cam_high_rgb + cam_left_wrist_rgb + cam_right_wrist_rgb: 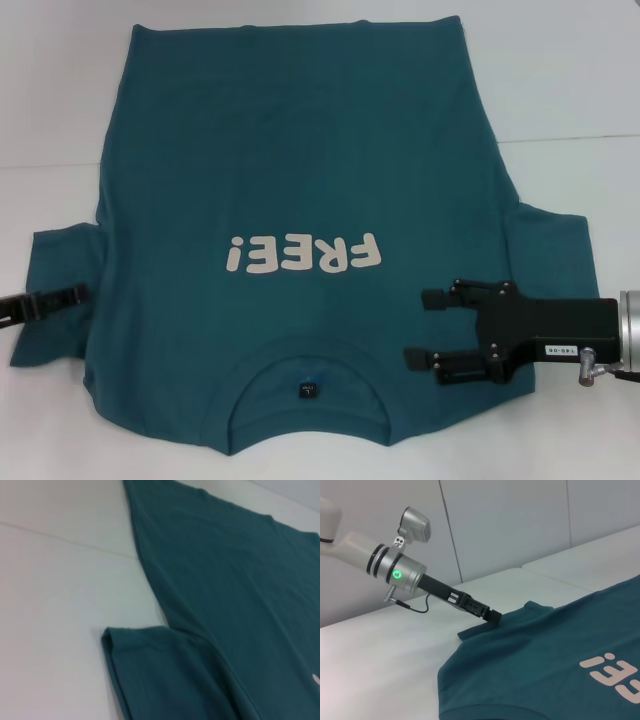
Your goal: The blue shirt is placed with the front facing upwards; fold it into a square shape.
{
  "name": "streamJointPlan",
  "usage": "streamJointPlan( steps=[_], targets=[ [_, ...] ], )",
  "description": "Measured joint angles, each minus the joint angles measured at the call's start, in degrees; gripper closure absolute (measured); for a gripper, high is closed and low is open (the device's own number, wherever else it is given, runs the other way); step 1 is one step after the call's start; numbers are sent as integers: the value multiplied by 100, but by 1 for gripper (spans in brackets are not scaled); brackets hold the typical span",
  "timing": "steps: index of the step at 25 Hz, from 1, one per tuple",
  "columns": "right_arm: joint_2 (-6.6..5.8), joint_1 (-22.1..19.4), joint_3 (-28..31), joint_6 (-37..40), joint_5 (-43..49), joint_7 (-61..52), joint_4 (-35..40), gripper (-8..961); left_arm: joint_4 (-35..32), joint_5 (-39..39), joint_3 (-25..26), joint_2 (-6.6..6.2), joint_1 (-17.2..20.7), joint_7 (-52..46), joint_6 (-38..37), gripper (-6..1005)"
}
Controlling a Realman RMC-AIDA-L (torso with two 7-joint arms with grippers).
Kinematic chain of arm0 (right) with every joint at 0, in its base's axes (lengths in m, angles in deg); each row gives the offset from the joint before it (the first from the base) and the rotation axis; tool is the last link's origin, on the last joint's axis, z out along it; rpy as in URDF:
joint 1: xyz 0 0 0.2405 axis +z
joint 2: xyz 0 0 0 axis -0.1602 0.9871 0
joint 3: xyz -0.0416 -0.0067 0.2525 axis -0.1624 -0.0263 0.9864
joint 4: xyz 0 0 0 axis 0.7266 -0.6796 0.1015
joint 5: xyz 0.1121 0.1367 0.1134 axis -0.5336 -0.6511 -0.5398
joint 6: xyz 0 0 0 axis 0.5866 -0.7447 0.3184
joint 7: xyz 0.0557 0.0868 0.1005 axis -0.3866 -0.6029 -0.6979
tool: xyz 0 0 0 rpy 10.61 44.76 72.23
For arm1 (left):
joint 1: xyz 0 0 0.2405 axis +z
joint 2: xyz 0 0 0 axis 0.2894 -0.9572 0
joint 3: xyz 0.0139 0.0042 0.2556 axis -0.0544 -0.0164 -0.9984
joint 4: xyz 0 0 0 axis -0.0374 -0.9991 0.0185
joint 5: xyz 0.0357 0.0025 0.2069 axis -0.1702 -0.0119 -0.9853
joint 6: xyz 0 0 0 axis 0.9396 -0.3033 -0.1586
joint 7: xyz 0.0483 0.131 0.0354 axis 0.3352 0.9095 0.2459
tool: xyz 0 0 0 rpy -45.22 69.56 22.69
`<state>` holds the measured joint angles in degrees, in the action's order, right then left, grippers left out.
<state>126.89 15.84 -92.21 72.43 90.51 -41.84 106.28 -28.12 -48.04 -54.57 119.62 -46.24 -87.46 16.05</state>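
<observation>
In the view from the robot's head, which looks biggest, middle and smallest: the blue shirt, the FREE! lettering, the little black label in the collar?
1. The blue shirt, by far.
2. The FREE! lettering, a band across its middle.
3. The black label, a tiny patch inside the collar.
All lie flat at a similar distance, so the order is sure.

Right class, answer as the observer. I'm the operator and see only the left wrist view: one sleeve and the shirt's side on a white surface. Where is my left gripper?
Observer: The left gripper is at the outer edge of the blue shirt, on the sleeve at the robot's left.
Operator: And the other arm?
Observer: The right gripper is over the shirt beside the opposite sleeve, jaws open.
Operator: How does the shirt lie?
Observer: Front up, with the FREE! lettering showing and the collar nearest the robot.
</observation>
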Motion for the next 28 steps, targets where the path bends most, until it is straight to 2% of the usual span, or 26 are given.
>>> streamJointPlan(
  steps=[11,28],
  targets=[
    [0,-13,0,3,0,-5,0,33,15,-43,-36,-14,86,13,506,92],
    [0,0,0,12,1,-71,0,34,182,-12,-167,1,-113,-2,152,104]
  ],
)
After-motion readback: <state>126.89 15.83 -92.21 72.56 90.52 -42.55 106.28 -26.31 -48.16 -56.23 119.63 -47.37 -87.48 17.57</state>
